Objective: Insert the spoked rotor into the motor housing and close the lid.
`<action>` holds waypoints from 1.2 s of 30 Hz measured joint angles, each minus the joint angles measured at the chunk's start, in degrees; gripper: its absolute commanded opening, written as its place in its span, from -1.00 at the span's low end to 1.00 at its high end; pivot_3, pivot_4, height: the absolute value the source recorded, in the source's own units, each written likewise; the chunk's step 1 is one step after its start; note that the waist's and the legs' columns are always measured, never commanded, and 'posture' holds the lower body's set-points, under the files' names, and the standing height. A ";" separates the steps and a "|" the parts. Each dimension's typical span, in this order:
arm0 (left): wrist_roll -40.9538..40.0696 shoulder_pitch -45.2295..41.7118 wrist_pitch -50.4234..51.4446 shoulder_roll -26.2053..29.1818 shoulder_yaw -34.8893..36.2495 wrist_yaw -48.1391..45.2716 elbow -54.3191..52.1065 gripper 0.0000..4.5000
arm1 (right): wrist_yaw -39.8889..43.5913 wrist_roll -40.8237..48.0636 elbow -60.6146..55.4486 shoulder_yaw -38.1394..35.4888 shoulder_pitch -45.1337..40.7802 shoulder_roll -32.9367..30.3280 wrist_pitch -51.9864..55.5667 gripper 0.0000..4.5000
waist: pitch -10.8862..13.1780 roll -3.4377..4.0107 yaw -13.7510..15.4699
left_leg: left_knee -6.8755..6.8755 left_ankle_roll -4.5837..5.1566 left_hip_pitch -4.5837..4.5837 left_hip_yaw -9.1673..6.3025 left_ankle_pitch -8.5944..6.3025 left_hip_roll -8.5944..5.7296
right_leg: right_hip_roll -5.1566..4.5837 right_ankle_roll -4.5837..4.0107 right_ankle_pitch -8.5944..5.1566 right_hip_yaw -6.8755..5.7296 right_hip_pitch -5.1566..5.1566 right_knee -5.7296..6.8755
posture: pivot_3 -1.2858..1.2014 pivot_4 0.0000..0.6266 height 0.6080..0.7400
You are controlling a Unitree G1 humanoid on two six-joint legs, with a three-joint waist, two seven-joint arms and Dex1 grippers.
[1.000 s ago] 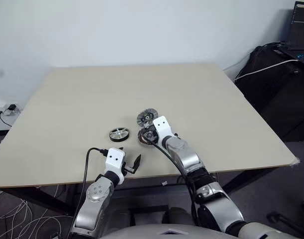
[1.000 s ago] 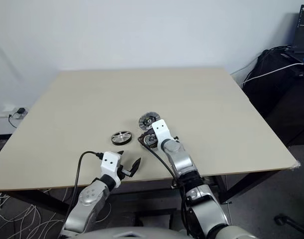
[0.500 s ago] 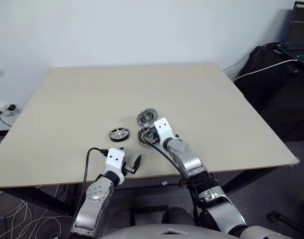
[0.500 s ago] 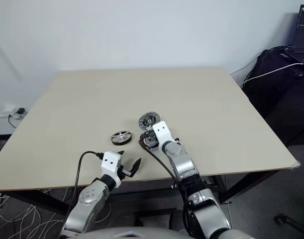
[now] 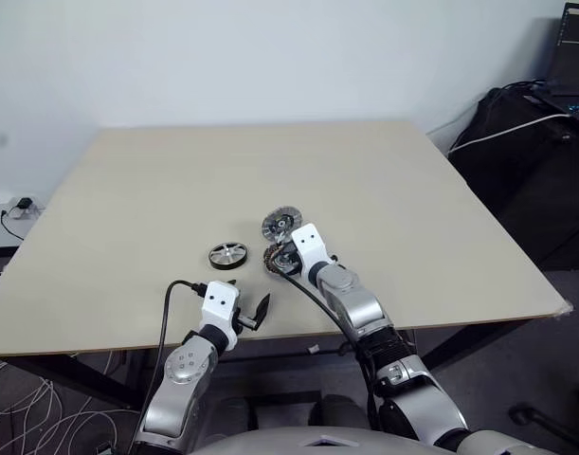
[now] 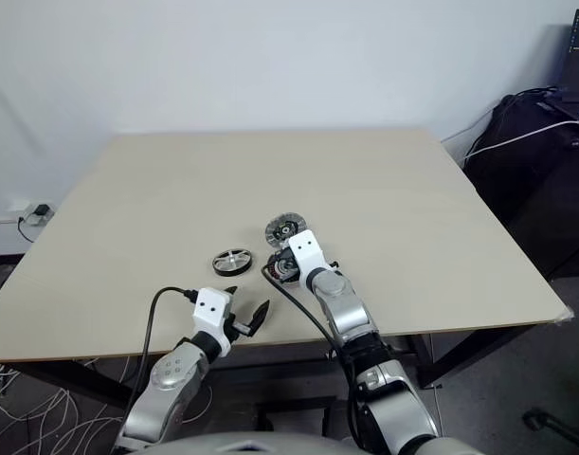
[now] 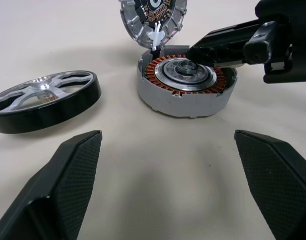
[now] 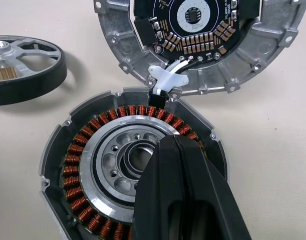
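no readable text, faint print on the lid's (image 8: 199,30) circuit board too small to read

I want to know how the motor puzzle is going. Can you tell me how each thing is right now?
Motor housing: open, copper windings showing, no rotor inside.
Lid: open, tilted up behind the housing, joined to it by a white wire.
Spoked rotor: lying flat on the table, beside the housing, untouched.
Left gripper: open, holding nothing.
Right gripper: shut, tips over the housing's windings.
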 measured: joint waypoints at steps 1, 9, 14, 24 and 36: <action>0.00 0.00 0.00 0.00 0.00 0.00 0.00 1.00 | 0.08 0.00 -0.02 0.01 0.03 0.00 0.00 -0.99 | 0.00 0.00 0.00 | 0.00 0.00 0.00 0.00 0.00 0.00 | 0.00 0.00 0.00 0.00 0.00 0.00 | 0.03 -1.00 1.00; 0.00 0.01 0.01 0.00 0.00 -0.11 0.00 1.00 | 0.54 -0.01 -1.43 0.11 1.29 -0.16 -0.05 -0.99 | 0.00 0.00 0.00 | 0.00 0.00 0.01 0.00 0.00 0.00 | 0.00 -0.01 0.00 0.00 0.01 0.00 | 0.03 -1.00 1.00; 0.00 0.01 0.02 -0.03 -0.02 -0.24 0.00 1.00 | 0.85 0.00 -2.09 0.59 1.69 -0.23 0.04 -0.99 | 0.00 0.00 -0.04 | 0.00 0.00 0.01 0.00 0.00 0.00 | 0.01 0.00 0.00 0.01 0.00 0.00 | 0.03 -1.00 1.00; 0.00 0.01 0.02 -0.16 -0.01 -0.24 0.00 1.00 | 1.68 0.01 -2.14 0.71 2.02 -0.09 0.71 -0.99 | 0.00 0.00 0.01 | 0.00 0.00 0.01 0.00 0.00 0.00 | 0.00 -0.01 0.00 0.00 0.00 0.00 | 0.03 -1.00 1.00; -0.01 -0.03 0.11 -0.21 0.06 -0.23 0.00 1.00 | -0.40 -0.55 -6.54 0.74 3.08 0.06 -1.52 -0.99 | 0.00 0.00 0.05 | 0.00 0.00 0.00 0.00 0.00 0.00 | 0.00 -0.01 -0.01 0.00 0.00 0.00 | 0.03 -1.00 1.00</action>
